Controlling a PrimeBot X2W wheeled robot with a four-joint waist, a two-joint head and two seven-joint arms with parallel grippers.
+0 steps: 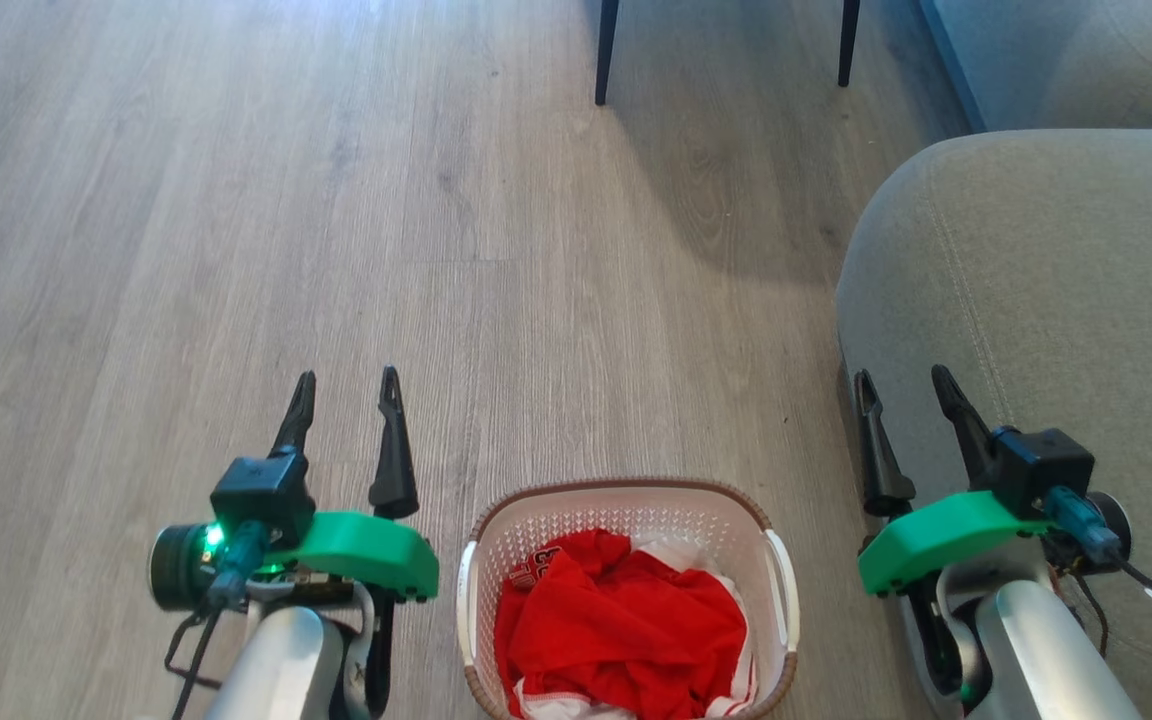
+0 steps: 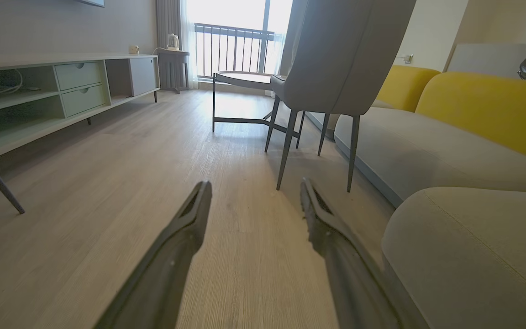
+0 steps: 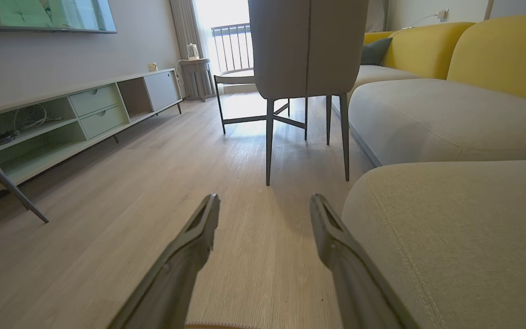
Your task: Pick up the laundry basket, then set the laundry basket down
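Overhead, the head view places the rounded-rectangular, brown-rimmed white perforated plastic laundry basket (image 1: 636, 512) on the pale wood-plank floor (image 1: 236, 200), holding crumpled red cloth (image 1: 626, 620) and flanked by the left gripper (image 1: 348, 376) and the right gripper (image 1: 902, 374). Both are clear of it with fingers spread and empty, presumably staged to take one side handle each. The left wrist view looks beyond the basket between spread fingers toward a grey upholstered chair (image 2: 336, 55); the right wrist view likewise shows parted fingers, the grey fabric cushion (image 3: 450, 237) lying to the basket's right.
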